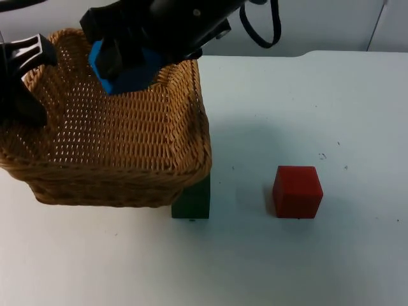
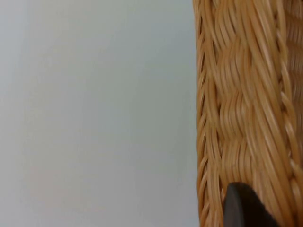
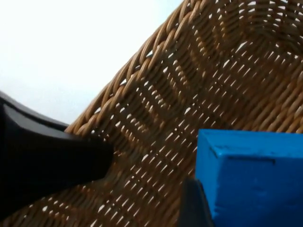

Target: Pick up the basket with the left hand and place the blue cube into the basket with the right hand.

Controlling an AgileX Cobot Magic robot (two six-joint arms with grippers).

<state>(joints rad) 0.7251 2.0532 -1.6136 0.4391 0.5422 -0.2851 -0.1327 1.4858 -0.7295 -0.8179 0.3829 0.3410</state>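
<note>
The woven wicker basket [image 1: 115,140] hangs above the table at the left, and its wall [image 2: 246,94] runs close past my left fingertip [image 2: 241,208]. My left gripper [image 1: 29,80] is shut on the basket's left rim and appears again as a black shape [image 3: 42,165] at the rim in the right wrist view. My right gripper [image 1: 113,57] is over the basket's far side, shut on the blue cube [image 1: 131,76]. The cube [image 3: 251,175] sits against my right fingertip [image 3: 191,203], above the basket's woven floor [image 3: 189,94].
A red cube [image 1: 297,191] lies on the white table [image 1: 306,102] at the right. A dark green block [image 1: 193,199] stands by the basket's near right corner, partly hidden under it. The grey partition wall runs along the back.
</note>
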